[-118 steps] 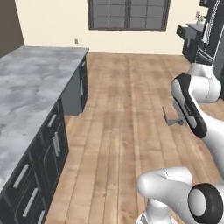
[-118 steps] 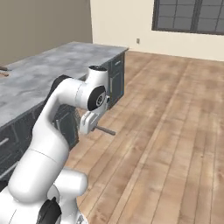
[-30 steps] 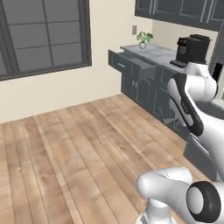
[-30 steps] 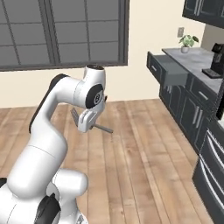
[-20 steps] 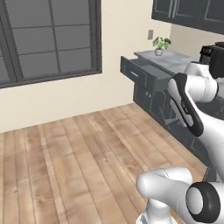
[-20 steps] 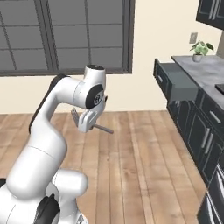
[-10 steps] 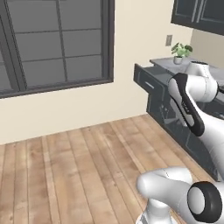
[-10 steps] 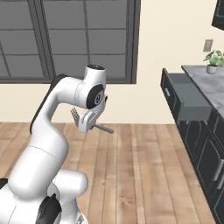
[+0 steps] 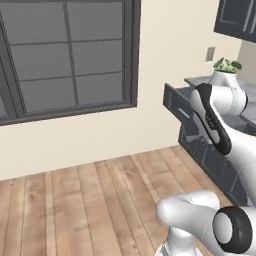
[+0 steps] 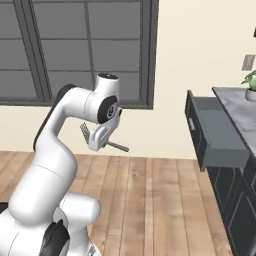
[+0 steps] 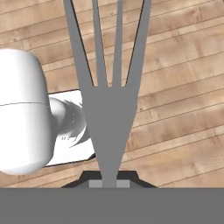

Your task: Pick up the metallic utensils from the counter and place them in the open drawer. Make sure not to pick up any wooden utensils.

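One fork (image 11: 109, 109) was clamped in the gripper (image 10: 100, 139) | one open drawer (image 10: 212, 132) right | marble worktop (image 10: 240, 107) | wood floor (image 10: 150, 200), window (image 10: 75, 50)

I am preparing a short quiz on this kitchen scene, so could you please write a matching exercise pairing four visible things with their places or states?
Things:
1. fork
2. open drawer
3. potted plant
4. window

Places or states:
A. set in the cream wall
B. pulled out from the dark cabinets
C. standing on the counter
D. clamped in the shut end effector

Pairs: 1-D, 2-B, 3-C, 4-A
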